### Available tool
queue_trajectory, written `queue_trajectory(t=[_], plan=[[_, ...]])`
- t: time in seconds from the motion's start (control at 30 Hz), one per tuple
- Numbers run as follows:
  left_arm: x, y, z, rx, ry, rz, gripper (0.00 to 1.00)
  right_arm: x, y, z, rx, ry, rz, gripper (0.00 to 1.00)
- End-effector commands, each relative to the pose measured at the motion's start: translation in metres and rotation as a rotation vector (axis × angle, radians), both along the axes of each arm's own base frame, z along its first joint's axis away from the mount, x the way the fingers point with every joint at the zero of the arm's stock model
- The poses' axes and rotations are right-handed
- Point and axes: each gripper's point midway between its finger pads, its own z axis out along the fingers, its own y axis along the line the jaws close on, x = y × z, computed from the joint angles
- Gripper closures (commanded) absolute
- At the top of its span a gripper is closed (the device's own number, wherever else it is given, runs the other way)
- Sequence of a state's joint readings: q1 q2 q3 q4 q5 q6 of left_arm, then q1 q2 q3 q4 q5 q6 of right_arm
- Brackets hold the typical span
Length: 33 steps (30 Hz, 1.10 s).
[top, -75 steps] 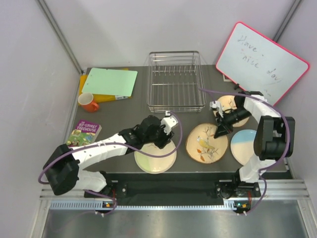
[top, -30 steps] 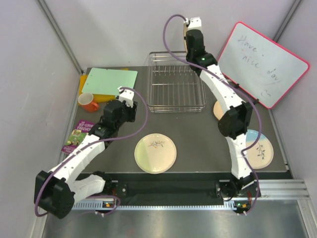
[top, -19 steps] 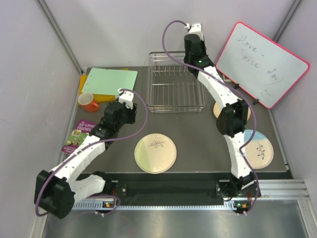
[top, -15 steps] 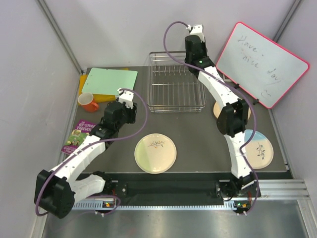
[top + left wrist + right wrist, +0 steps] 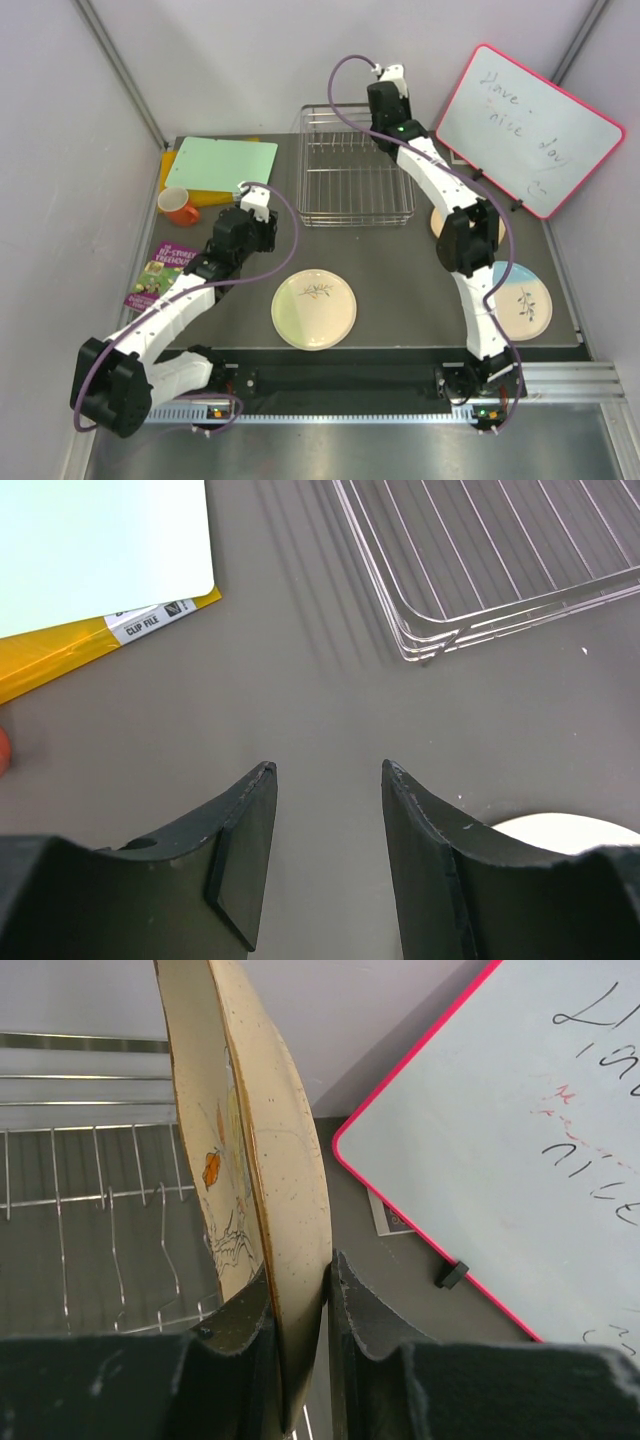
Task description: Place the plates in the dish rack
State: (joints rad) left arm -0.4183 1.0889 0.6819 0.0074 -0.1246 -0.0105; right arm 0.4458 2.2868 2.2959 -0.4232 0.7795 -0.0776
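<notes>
Right wrist view shows what the top view cannot: the right gripper [image 5: 300,1270] pinches a painted plate [image 5: 280,1140] on edge, dish rack [image 5: 80,1105] to its left. Its partner, the left gripper [image 5: 328,770], stands apart, empty.

Right arm [image 5: 425,165] outstretched, jaws clamped — left jaws apart.

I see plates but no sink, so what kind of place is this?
Probably a robot test booth, not a kitchen: plain walls close in a table, two robot arms are bolted at its near edge, and a whiteboard stands beside the dish rack.
</notes>
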Motion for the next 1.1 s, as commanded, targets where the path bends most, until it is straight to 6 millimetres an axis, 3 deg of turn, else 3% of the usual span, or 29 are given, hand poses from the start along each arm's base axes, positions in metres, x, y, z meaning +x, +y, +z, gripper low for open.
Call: queue_trajectory(t=[0.0, 0.23, 0.67, 0.8, 0.87, 0.9, 0.97, 1.0, 1.07], plan=[[0.006, 0.000, 0.012, -0.039, -0.051, 0.016, 0.48, 0.004, 0.012, 0.054, 0.113, -0.175, 0.001, 1.00], [0.005, 0.000, 0.006, -0.040, -0.043, 0.016, 0.48, 0.000, 0.026, 0.031, 0.115, -0.118, 0.022, 1.00], [0.004, 0.000, 0.004, -0.028, -0.032, 0.012, 0.48, 0.016, 0.037, -0.011, 0.113, -0.093, 0.005, 1.00], [0.006, 0.000, 0.005, -0.029, -0.035, 0.015, 0.48, 0.015, 0.039, -0.009, 0.104, -0.105, -0.002, 1.00], [0.006, 0.000, 0.005, -0.028, -0.036, 0.016, 0.47, 0.012, 0.036, -0.005, 0.103, -0.110, -0.011, 0.89], [0.006, 0.000, 0.004, -0.026, -0.031, 0.016, 0.46, 0.010, 0.033, -0.004, 0.066, -0.096, -0.005, 0.76], [0.006, 0.002, 0.004, -0.024, -0.028, 0.026, 0.41, 0.007, 0.029, 0.001, 0.051, -0.090, 0.002, 0.64], [0.006, 0.003, 0.004, -0.017, -0.024, 0.031, 0.38, 0.005, 0.026, 0.004, 0.037, -0.085, 0.005, 0.52], [0.007, 0.008, 0.014, 0.004, -0.033, 0.046, 0.36, -0.002, 0.018, 0.016, 0.026, -0.083, 0.014, 0.47]])
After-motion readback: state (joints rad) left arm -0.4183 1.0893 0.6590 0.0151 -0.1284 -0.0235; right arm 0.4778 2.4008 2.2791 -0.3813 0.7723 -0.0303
